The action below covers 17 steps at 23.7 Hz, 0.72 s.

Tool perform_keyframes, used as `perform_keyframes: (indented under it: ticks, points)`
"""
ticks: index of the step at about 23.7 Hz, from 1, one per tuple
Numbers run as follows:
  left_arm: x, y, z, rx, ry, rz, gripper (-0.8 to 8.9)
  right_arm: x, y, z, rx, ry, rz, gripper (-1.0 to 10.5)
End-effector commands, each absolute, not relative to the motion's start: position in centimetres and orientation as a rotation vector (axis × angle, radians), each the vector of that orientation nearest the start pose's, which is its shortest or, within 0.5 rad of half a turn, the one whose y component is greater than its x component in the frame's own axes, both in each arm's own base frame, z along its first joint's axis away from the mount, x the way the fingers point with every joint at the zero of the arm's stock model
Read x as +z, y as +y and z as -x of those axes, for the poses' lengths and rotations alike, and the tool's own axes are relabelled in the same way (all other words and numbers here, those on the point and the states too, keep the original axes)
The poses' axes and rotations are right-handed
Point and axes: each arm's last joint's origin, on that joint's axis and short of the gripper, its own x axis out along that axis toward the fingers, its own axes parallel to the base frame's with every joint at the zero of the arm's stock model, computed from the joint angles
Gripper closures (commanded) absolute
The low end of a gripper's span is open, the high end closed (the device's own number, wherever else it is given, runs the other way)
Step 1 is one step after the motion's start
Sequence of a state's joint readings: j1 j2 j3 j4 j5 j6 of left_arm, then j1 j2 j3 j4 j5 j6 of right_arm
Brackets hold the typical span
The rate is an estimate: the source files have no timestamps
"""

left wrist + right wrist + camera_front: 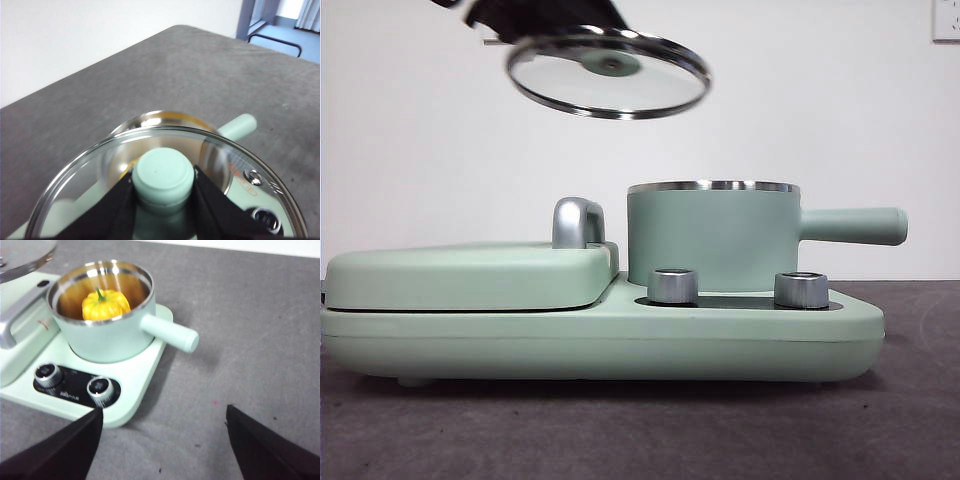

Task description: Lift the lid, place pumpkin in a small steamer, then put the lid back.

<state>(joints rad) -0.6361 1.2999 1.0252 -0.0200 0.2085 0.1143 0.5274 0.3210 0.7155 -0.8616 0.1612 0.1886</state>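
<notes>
- Above and to one side of the small steamer (712, 238), my left gripper (163, 181) holds the lid (608, 72) in the air, its two jaws closed on the lid's mint-green knob (163, 175) from either side.
- In the front view the lid hangs tilted, its steel rim clear of everything, over the gap between the chrome handle (578, 222) of the flat hinged cover (470, 275) and the steamer's near wall; it is well apart from the steamer's rim.
- The pumpkin (105, 304) already sits inside the steamer, stem up, low on the steel floor and touching nothing of the rim that I can see.
- The relation that counts: the steamer's open mouth lies below the lid and off toward the side where its long handle (852, 225) sticks out. In my left wrist view the steel rim shows through the glass, offset from the knob rather than centred under it.
- So I judge the next move to be a sideways shift toward the handle side, levelling the tilt, then a straight descent until the rims meet.
- My right gripper (162, 435) waits with jaws wide apart and empty, well above the table in front of the appliance, on the side of its two silver knobs (99, 389); the left is the arm placed for this.
</notes>
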Motion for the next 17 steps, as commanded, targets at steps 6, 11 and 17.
perform_keyframes:
  ticks: [6,11,17]
  points:
    - [31.5,-21.2,-24.7,-0.901,0.141,-0.151,7.99,29.0,2.5,-5.1,0.309,0.51,-0.023,5.7]
    - [30.4,-22.5,-25.8,-0.889,0.14,-0.156,7.99,29.0,2.5,-5.1,0.309,0.51,-0.023,5.7]
    - [29.7,-23.9,-27.4,-0.89,0.104,-0.148,7.99,29.0,2.5,-5.1,0.309,0.509,-0.022,5.7]
